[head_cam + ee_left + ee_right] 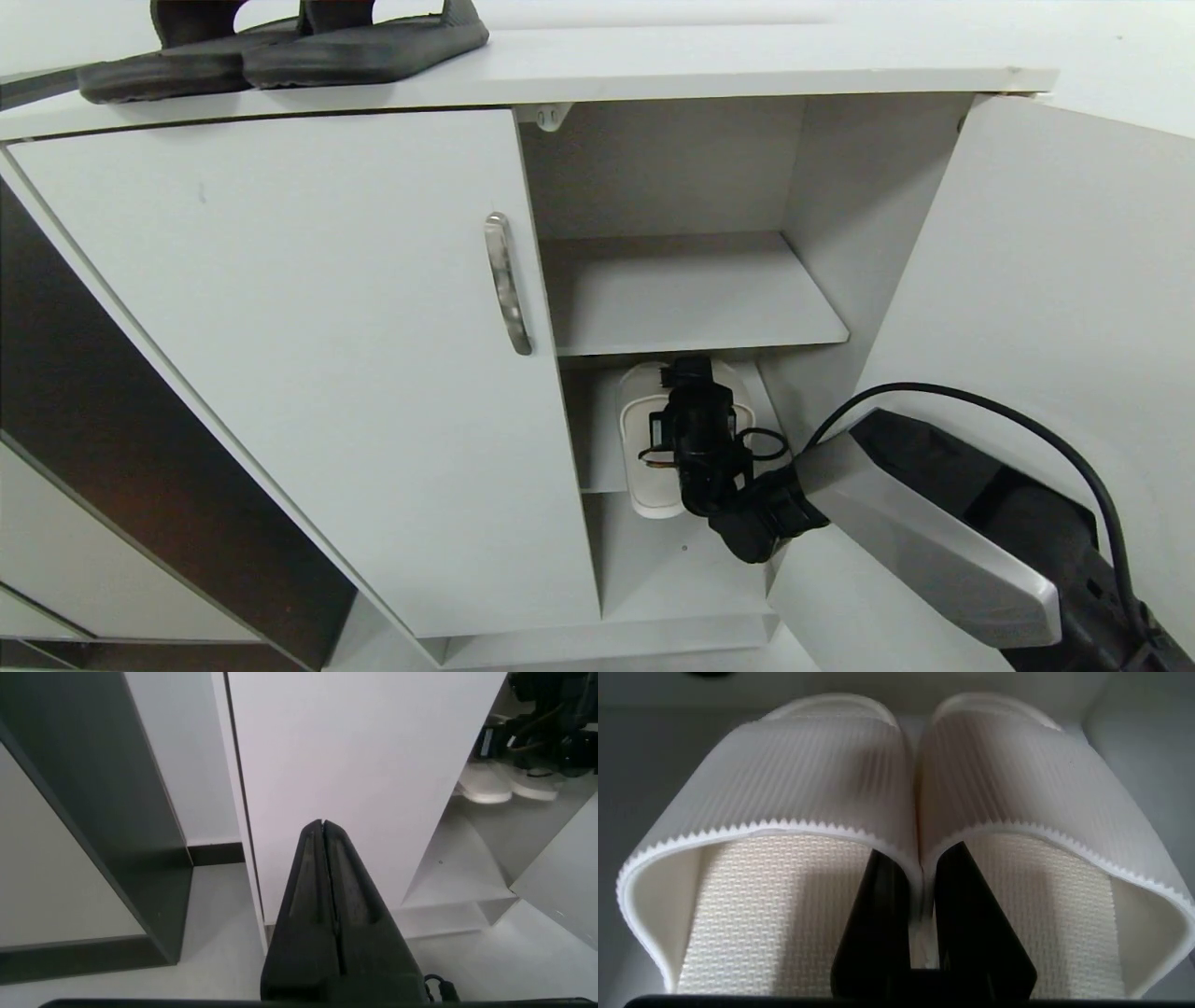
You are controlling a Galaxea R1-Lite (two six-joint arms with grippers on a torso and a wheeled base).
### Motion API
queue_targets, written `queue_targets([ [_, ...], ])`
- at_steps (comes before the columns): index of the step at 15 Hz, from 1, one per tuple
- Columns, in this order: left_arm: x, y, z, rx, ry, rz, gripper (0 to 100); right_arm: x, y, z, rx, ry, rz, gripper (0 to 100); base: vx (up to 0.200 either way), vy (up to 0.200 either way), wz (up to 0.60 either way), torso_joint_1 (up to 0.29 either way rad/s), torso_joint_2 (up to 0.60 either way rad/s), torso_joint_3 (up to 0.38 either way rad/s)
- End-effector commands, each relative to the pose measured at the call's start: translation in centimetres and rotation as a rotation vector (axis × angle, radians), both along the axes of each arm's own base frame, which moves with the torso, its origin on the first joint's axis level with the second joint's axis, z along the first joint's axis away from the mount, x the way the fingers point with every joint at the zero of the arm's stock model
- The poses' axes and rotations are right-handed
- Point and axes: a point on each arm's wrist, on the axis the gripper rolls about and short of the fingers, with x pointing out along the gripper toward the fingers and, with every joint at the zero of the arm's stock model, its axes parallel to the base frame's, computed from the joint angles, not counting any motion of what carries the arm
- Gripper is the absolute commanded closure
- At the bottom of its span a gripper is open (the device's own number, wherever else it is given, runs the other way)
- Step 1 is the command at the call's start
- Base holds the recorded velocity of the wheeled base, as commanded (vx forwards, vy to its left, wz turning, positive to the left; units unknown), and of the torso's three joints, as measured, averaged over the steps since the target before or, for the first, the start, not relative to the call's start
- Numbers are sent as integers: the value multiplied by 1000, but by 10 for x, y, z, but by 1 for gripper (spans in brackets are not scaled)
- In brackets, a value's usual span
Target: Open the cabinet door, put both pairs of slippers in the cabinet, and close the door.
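My right tool [915, 896] is inside the cabinet [280, 355], in the compartment just under the middle shelf [691, 299]. It is pinched narrow on the white slippers [644, 448], its two fingers [873, 924] clamping the slippers' inner walls together so the pair hangs as one. The toes point toward the cabinet's back. I cannot tell whether the soles are touching the lower shelf yet. To finish this placement well, I judge I should push the pair deep enough that the heels sit behind the cabinet's front edge, then lower it until the soles lie flat. Only then should I spread the fingers, and draw straight back out of the cabinet so that neither strap catches. The open door [1046, 280] on the cabinet's right side leaves me room to withdraw. My left tool [322, 840] is low in front of the cabinet's closed left door, closed tight on nothing. By count there are four slippers in two pairs. The two white ones are in my grip inside the cabinet. The two black slippers [280, 51] lie side by side on the cabinet's top, above the closed door, and they have not yet gone in. The cabinet has two doors, one open and one shut, and one metal handle [507, 285] shows on the shut one.
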Motion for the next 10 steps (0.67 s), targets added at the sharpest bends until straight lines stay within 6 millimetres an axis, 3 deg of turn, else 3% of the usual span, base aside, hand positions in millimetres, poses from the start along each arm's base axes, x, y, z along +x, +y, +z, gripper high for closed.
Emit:
queue_targets([
  [1, 0, 0, 0, 0, 1, 1, 100, 10, 0, -6, -6, -1, -13, 100, 0, 0, 0, 0, 0, 0],
  [10, 0, 0, 0, 0, 1, 1, 100, 22, 0, 6, -2, -6, -25, 100, 0, 0, 0, 0, 0, 0],
])
